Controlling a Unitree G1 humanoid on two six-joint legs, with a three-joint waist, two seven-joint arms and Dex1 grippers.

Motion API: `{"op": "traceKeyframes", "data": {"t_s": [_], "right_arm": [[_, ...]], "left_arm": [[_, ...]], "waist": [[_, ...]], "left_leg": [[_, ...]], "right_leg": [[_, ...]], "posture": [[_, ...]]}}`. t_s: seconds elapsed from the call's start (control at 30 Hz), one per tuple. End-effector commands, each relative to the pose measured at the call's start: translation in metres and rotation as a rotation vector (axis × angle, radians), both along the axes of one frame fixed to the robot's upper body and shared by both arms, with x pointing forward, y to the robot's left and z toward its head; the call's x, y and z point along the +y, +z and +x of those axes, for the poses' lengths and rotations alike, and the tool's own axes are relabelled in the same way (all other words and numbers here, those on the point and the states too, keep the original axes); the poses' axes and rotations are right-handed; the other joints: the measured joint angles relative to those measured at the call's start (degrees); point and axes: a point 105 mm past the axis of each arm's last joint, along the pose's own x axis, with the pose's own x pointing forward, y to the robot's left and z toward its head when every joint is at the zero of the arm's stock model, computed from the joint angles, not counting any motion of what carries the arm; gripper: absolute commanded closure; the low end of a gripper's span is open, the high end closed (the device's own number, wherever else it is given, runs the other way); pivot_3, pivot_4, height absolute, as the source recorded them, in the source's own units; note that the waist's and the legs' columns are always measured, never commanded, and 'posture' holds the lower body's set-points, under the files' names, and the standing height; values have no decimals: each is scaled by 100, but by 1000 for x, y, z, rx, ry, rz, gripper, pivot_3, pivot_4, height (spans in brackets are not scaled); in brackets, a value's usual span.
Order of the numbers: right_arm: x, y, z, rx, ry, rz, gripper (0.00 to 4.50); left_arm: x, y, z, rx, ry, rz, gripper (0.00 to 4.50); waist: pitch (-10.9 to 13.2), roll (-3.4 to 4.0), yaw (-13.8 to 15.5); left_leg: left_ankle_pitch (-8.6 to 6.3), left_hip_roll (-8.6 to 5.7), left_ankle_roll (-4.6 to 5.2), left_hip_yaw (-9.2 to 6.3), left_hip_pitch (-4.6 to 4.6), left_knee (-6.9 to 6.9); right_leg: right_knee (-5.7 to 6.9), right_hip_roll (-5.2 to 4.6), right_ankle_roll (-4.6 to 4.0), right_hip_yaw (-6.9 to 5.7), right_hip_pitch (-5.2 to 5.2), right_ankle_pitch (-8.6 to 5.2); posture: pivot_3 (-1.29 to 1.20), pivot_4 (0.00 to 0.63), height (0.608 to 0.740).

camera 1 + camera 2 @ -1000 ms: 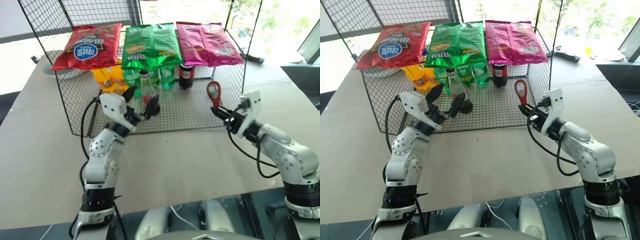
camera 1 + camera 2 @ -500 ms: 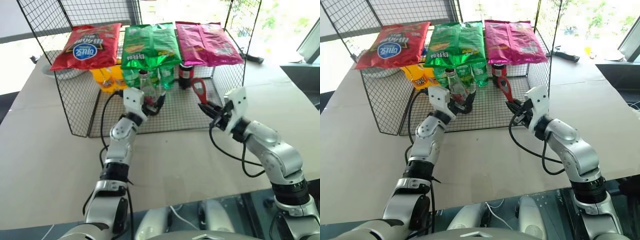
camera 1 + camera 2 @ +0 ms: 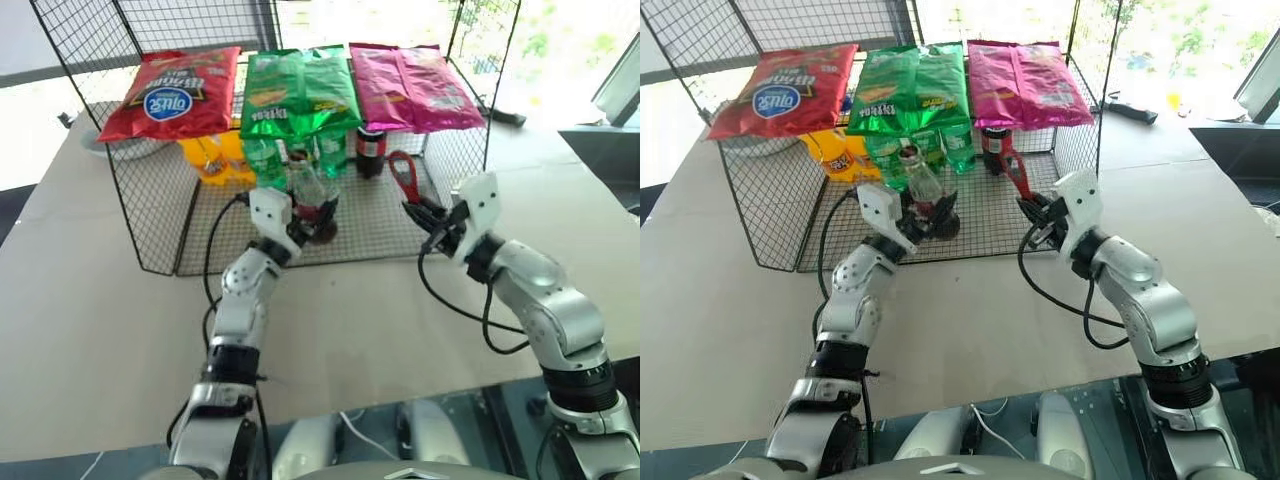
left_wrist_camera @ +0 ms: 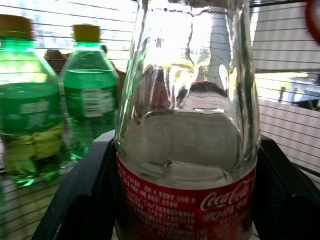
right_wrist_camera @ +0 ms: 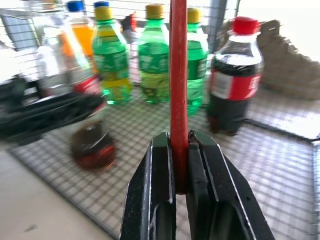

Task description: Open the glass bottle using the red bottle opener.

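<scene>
Right pincer was clamped on the red bottle opener, right of the glass bottle on the wire rack. Left pincer bracketed the bottle's body, grip unclear. Cap not yet levered.

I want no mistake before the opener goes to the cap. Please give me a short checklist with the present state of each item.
1. Red bottle opener clamped in right gripper: ok.
2. Left gripper fingers on both sides of the glass bottle: ok.
3. Left grip firm: cannot tell.
4. Bottle upright on the wire rack: not ok, tilted.
5. Opener head at the cap: not ok, apart from it.
6. Cap on: cannot tell.
</scene>
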Motion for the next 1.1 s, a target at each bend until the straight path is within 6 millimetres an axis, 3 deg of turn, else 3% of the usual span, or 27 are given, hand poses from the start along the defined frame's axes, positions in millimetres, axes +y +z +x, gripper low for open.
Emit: {"op": "traceKeyframes", "data": {"t_s": [0.03, 0.47, 0.5, 0.57, 1.1], "right_arm": [[-9, 25, 4, -123, -51, 29, 4500], [-11, 25, 6, -138, -71, 34, 4500], [-11, 25, 7, -138, -72, 34, 4500], [-11, 25, 7, -137, -72, 34, 4500], [-9, 21, 12, -131, -67, 40, 4500]], "left_arm": [[-18, 18, -27, -59, -136, 29, 1812], [-40, -6, -61, 9, -296, 106, 1812], [-41, -7, -64, 14, -316, 112, 779], [-41, -8, -64, 15, -318, 123, 32], [-32, 23, -55, -110, -239, 54, 32]], "waist": [[0, 0, -12], [0, 0, -1], [0, 0, -1], [0, 0, -1], [0, 0, 13]], "left_leg": [[0, 1, 0, 0, 0, 0], [1, 2, -1, 8, 8, 25], [1, 1, -1, 8, 8, 28], [1, 1, -1, 11, 8, 30], [1, 1, -1, 13, 11, 43]], "right_leg": [[1, 1, 0, -1, 0, 0], [42, 4, -2, 10, -1, -1], [44, 4, -2, 11, -1, -1], [46, 3, -2, 13, -1, -1], [60, 4, -2, 15, 0, -1]], "posture": [[0, 150, 734], [0, 150, 734], [0, 150, 734], [0, 150, 734], [0, 150, 734]]}}
